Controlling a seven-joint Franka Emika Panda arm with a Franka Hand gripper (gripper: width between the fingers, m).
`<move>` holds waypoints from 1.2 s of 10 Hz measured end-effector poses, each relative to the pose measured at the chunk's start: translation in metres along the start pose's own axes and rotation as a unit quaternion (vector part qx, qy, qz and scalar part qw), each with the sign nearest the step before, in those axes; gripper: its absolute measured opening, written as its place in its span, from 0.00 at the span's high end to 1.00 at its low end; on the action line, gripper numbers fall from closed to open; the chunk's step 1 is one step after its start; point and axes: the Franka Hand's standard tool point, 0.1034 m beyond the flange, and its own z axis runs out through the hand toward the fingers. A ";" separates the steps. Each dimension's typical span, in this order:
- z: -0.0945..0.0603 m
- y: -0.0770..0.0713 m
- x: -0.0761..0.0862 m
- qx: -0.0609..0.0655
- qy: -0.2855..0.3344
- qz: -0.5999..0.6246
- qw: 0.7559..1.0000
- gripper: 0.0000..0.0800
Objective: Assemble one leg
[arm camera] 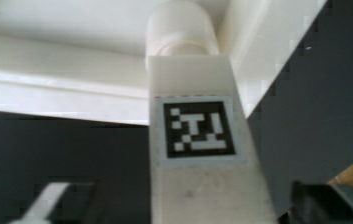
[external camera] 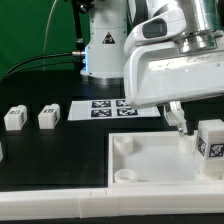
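Note:
A white square leg (external camera: 211,140) with a black-and-white tag stands upright on the large white panel (external camera: 150,165), at its corner on the exterior view's right. My gripper (external camera: 188,124) hangs just beside and above it. In the wrist view the same leg (arm camera: 199,130) runs between my two fingers, its rounded far end against the panel (arm camera: 48,80). My gripper (arm camera: 194,205) is closed on the leg. Two more legs (external camera: 14,117) (external camera: 48,116) lie on the black table at the exterior view's left.
The marker board (external camera: 110,107) lies flat behind the panel. The arm's white base (external camera: 103,45) stands at the back. A round corner socket (external camera: 123,145) shows in the panel's near-left corner. A white strip (external camera: 50,197) runs along the table's front edge.

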 end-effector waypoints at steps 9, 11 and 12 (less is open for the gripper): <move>0.000 -0.001 0.000 0.001 0.000 -0.001 1.000 0.19; -0.004 -0.001 0.005 0.000 0.001 -0.002 1.000 0.19; -0.006 -0.002 0.005 0.002 -0.009 -0.002 1.000 0.19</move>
